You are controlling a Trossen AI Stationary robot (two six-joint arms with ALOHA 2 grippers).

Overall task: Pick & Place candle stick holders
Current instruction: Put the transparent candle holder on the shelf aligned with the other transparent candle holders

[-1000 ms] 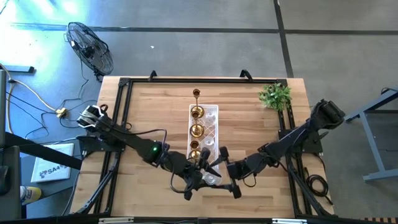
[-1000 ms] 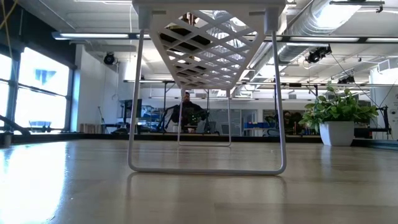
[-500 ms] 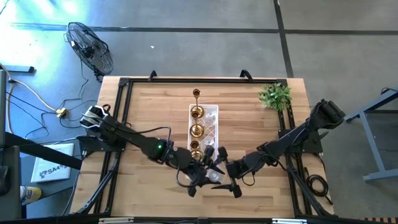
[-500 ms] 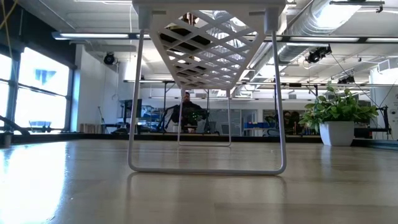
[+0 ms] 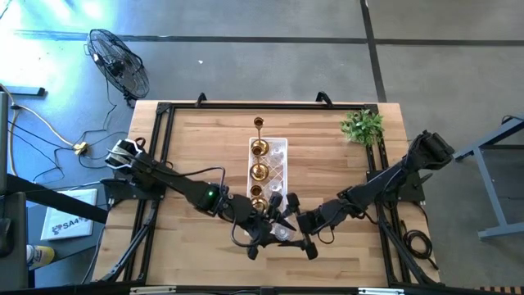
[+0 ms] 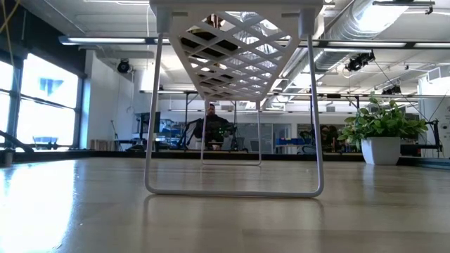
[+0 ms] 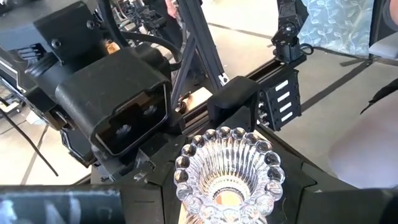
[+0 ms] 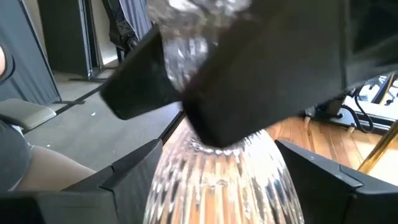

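At the near end of the long white lattice tray (image 5: 277,168), both grippers meet over one clear ribbed glass candle holder (image 7: 227,171) — left gripper (image 5: 260,232) clasping it, right gripper (image 8: 205,180) straddling it, contact unclear. Glass looks slippery, brittle — grip the fluted body.

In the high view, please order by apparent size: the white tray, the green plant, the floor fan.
1. Floor fan, largest outline.
2. White tray, long but narrow; its near end is hidden under the arms, so fan versus tray is unsure.
3. Green plant, clearly smallest.
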